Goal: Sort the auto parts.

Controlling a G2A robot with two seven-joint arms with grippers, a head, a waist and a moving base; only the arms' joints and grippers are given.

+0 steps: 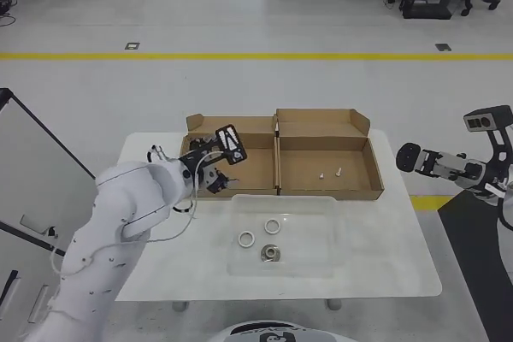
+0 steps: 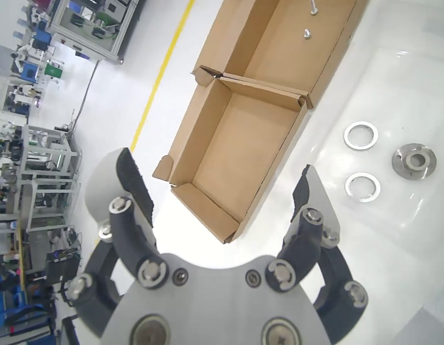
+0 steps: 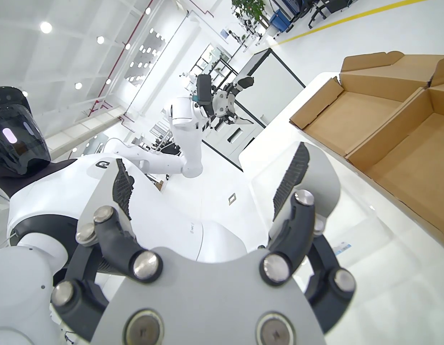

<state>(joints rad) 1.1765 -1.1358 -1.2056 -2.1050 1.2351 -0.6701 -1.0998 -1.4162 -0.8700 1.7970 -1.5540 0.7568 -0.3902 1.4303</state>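
Hovering left of centre in the top view, the left tool [image 1: 217, 176] has its two fingers spread wide, the dark ribbed pads facing each other across an open gap. It overlaps the left end of the left box [image 1: 256, 171] (a shallow cardboard box with its flaps standing up), and the left wrist view looks along that box's brown floor. Touching this box along a shared wall, to its right in the frame, is the right box [image 1: 303, 167], of the same cardboard. On its floor lie two silver bolts [image 1: 322, 174], near each other but apart, toward the middle of the box. Below both boxes in the frame, just beside their front walls, a clear plastic tray [image 1: 312, 232] rests on the white bench [image 1: 385, 256]. In the tray are two flat metal rings [image 1: 273, 227], close together without touching, and a round metal flange [image 1: 270, 252] with a raised hub and a hole through its middle. The flange lies near the rings, closer to the lower edge of the frame. At the right of the frame, level with the boxes and just past the right box's end, the right tool [image 1: 405, 158] sits by the bench's right edge. Its fingers are likewise spread apart, as the right wrist view shows, with the open end turned toward the boxes.
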